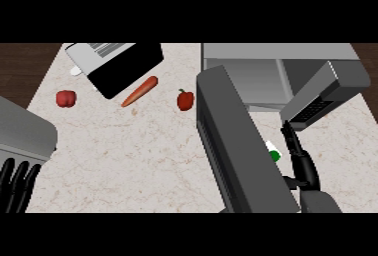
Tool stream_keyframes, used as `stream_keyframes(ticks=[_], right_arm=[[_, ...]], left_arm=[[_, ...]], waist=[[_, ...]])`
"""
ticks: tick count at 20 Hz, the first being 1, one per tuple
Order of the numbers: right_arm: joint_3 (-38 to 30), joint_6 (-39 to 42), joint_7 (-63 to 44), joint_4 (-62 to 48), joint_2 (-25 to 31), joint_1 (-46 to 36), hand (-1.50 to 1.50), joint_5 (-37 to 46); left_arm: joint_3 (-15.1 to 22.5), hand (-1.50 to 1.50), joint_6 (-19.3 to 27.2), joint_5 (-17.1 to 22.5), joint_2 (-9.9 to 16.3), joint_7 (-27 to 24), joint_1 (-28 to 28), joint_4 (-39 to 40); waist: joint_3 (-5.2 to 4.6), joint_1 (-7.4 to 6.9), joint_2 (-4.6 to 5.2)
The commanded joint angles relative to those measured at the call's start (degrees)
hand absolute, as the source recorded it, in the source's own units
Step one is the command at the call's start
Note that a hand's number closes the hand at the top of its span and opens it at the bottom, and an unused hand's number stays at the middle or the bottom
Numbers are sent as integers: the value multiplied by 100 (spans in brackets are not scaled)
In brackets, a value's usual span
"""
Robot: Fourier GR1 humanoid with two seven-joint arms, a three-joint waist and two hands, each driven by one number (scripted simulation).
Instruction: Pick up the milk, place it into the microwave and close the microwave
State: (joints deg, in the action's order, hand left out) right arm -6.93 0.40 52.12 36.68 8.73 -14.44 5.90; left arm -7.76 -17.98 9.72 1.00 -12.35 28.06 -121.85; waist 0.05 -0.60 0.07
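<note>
Left hand rests at the lower left edge, fingers straight, upright. Bare counter mid-frame; red peppers and a carrot sit farther back. Open microwave door partly hides the milk (white, green cap). Right hand just beside it, fingers extended.

I am working from a single head view, looking steeply down onto the counter. My forearms are entering from the lower edge: left hand at lower left, right hand at lower right. The microwave is sitting at the top right, its open door filling the centre
</note>
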Motion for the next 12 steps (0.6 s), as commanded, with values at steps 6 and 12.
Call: stream_keyframes(ticks=[6, 12], right_arm=[[26, 511, 776, -1331, -112, -377, -150, 119], [-338, 267, 1234, -2322, -12, -1031, -150, 60]], left_arm=[[358, -150, 322, -323, -96, 9, -176, 89], [183, -150, 107, -183, -97, -90, -191, 252]], waist=[[1, 2, 4], [6, -49, 21]])
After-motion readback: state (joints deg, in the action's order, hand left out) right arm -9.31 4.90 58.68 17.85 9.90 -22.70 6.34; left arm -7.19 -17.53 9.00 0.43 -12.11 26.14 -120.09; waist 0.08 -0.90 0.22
